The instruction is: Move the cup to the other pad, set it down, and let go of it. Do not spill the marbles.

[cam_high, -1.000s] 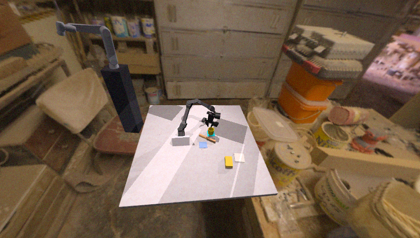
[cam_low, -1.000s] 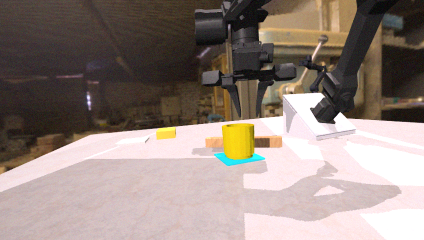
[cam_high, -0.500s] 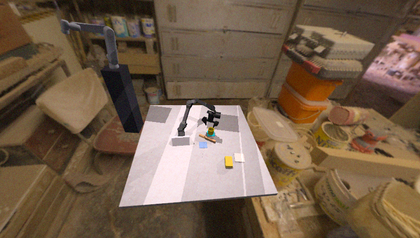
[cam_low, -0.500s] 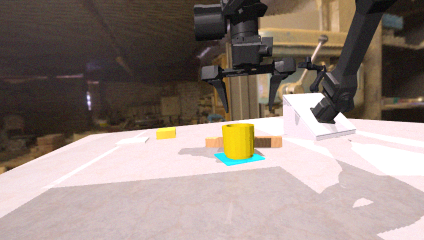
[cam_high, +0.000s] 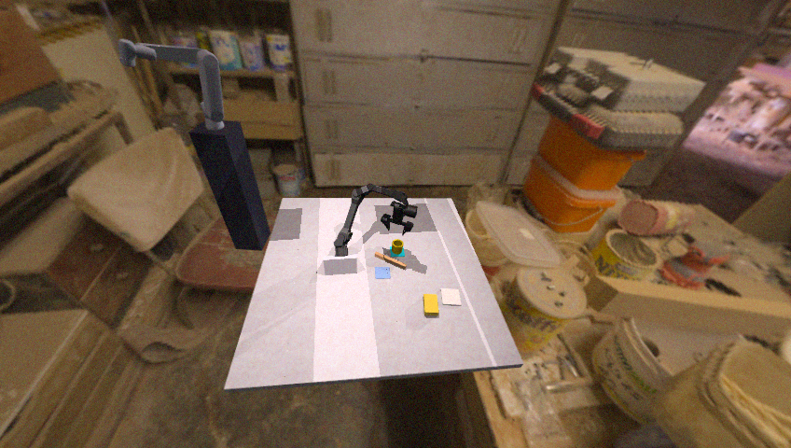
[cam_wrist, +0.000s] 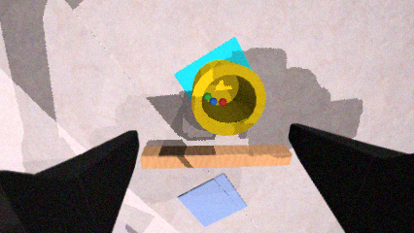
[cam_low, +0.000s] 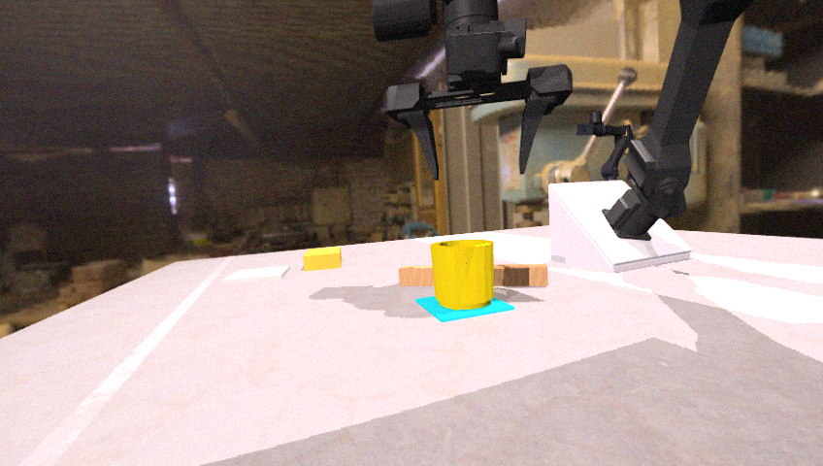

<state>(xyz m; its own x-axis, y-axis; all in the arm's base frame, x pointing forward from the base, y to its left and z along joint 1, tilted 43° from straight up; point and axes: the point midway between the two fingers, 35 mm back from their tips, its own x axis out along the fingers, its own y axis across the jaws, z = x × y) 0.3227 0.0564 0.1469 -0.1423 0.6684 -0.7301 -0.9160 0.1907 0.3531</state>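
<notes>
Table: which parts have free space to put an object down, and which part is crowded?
Free: the broad near stretch of the table in front of the cyan pad, and the strip between the yellow cup and the yellow block. Crowded: behind the cup, where the wooden bar and white wedge lie, with the open gripper above.

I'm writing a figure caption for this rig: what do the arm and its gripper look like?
The arm is slim, dark grey to black, built of boxy links, and rises from a pale wedge-shaped base. The gripper is matte black: a blocky body, a wide crossbar, and two fingers that taper to points. No cables or markings are legible.
</notes>
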